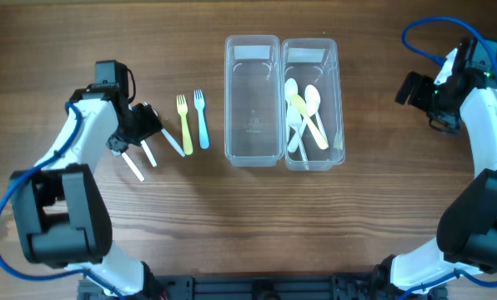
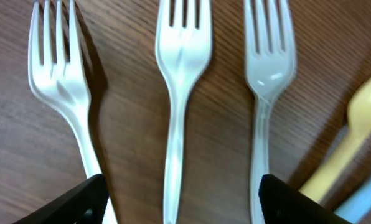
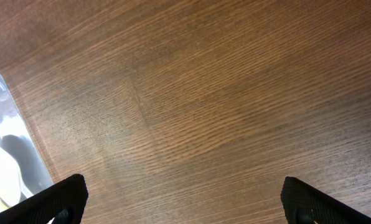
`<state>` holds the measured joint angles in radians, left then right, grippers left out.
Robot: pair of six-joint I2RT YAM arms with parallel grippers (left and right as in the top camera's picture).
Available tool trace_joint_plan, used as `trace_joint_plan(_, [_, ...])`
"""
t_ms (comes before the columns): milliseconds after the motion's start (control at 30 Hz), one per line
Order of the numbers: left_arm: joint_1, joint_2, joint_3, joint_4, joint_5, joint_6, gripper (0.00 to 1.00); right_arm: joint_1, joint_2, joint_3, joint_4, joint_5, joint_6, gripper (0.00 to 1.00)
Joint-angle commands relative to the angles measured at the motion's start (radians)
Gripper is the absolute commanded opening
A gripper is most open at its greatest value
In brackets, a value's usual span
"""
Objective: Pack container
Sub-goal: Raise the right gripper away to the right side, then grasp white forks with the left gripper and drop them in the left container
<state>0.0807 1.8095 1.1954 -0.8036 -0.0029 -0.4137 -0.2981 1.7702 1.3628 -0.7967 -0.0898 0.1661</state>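
Brown wooden table carries everything. On it the left gripper stands with its jaws wide apart, low over three white forks. The handle of the middle fork runs between the jaws. The left fork passes just by the left finger, and the right fork passes by the right finger. A yellow fork and a blue fork lie outside the jaws, on their right side. The right gripper also has its jaws wide, with bare wood between them. To the left of these jaws shows a corner of the clear container that holds the spoons. A second clear container stands just beside it.
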Motion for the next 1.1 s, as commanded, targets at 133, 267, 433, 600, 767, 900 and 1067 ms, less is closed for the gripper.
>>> trace_joint_plan(133, [0.021,0.052,0.017,0.137,-0.014,0.175,0.71,0.003,0.012,-0.004,0.014,-0.016,-0.002,0.99])
trace_joint_plan(267, [0.021,0.095,0.017,0.164,-0.015,0.175,0.52,0.003,0.012,-0.013,0.018,-0.016,-0.002,1.0])
trace_joint_plan(433, [0.021,0.136,0.017,0.164,-0.048,0.175,0.52,0.003,0.012,-0.013,0.017,-0.016,-0.002,1.0])
trace_joint_plan(600, [0.021,0.16,0.017,0.169,-0.047,0.175,0.25,0.003,0.012,-0.013,0.01,-0.016,-0.002,1.0])
trace_joint_plan(767, [0.021,0.158,0.017,0.129,-0.047,0.175,0.04,0.003,0.012,-0.013,0.008,-0.016,-0.002,0.99])
trace_joint_plan(900, [0.004,0.102,0.191,-0.108,-0.01,0.228,0.04,0.003,0.012,-0.013,-0.005,-0.016,-0.003,0.99])
trace_joint_plan(1067, [-0.198,0.006,0.657,-0.441,0.086,0.226,0.04,0.003,0.012,-0.013,-0.009,-0.016,-0.002,0.99])
